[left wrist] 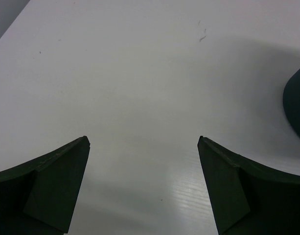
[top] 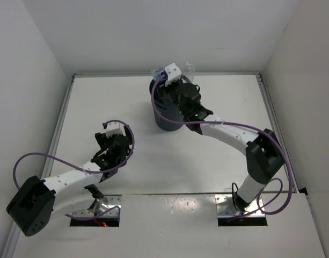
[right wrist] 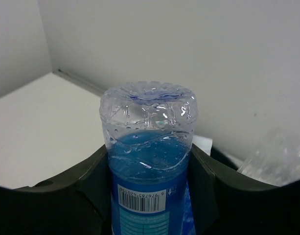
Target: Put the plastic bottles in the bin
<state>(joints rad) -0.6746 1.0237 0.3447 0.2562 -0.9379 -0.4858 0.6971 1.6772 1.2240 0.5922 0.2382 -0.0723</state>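
Right tool (right wrist: 149, 169) clamped on a blue-labelled bottle (right wrist: 147, 122) above the bin (top: 165, 117); left tool (left wrist: 143, 141) spread wide and empty.

The bottle's long axis runs upright across the tool's fingers, its dimpled base pointing up and its cap end pointing down below the jaws. The blue label carries a white barcode panel with digits too small to read, and no brand name shows. Both fingers press the bottle's sides at label height. From above, the bottle hangs at the bin's far rim. A second clear bottle (right wrist: 278, 157), blurred, shows just right of the right finger. The left tool hovers over the bare white desk (top: 100, 97), near-left of the bin.
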